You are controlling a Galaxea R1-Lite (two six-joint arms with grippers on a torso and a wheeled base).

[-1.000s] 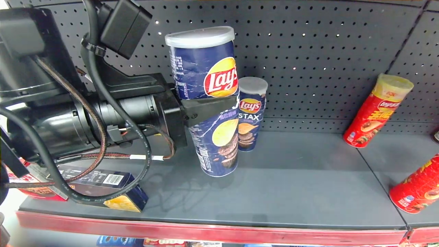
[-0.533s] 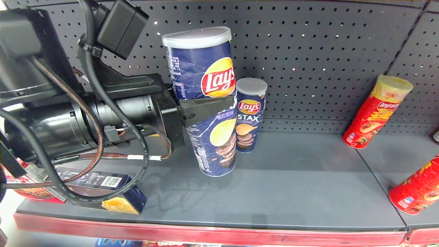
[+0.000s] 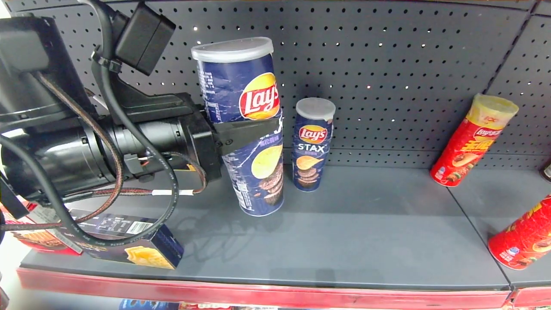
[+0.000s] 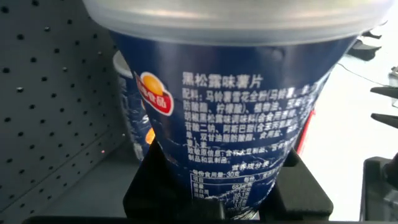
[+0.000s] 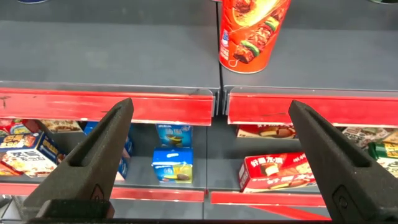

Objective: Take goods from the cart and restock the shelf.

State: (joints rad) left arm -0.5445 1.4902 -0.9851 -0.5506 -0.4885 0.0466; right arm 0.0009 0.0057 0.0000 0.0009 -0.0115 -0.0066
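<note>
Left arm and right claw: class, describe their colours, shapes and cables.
The left arm is a glossy black cylinder with a boxy black module on top; black cables and one reddish braided cable loop beside it. The right claw has two dark grey, wedge-shaped fingers.

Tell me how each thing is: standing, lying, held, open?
Tall blue chip can: held, slightly tilted, lid on.
Small blue chip can: standing, lid on.
Back red chip can: standing, lid on.
Front red chip can: standing, top unseen.
Blue box: lying flat.
Left gripper: shut on the tall blue chip can.
Right gripper: open, empty.
</note>
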